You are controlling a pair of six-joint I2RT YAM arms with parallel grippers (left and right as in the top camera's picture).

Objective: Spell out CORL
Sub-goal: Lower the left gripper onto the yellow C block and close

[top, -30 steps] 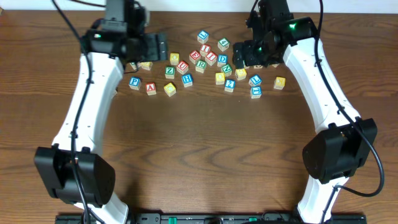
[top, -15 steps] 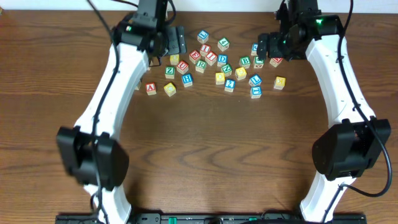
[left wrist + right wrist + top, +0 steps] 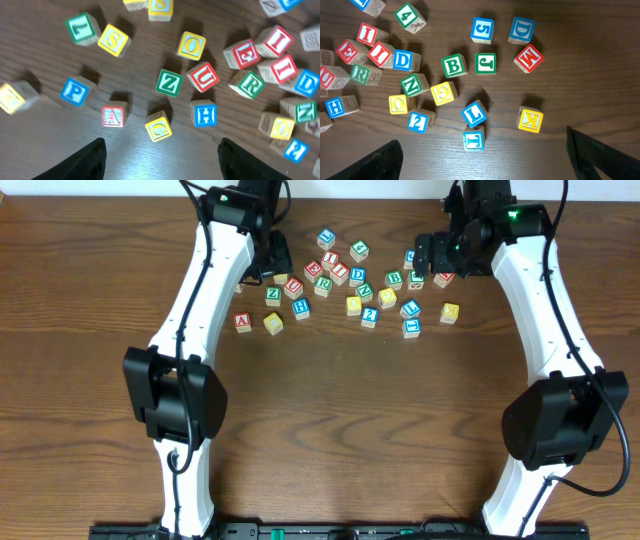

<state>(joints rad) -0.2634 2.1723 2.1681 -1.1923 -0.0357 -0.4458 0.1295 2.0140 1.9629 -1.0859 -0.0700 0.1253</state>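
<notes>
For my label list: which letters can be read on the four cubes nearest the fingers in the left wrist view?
"P" in blue: P cube
"A" in red: A cube
"C" on yellow: C cube
"H" in blue: H cube
No words or numbers there.

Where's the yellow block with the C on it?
In the left wrist view, the yellow-faced wooden C cube sits low in the middle of the picture, between the red-lettered A cube and the blue-lettered H cube.

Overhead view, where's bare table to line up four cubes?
The table is bare on the near side of the cubes, from the red A across to the yellow K. Around the green R it is crowded.
</notes>
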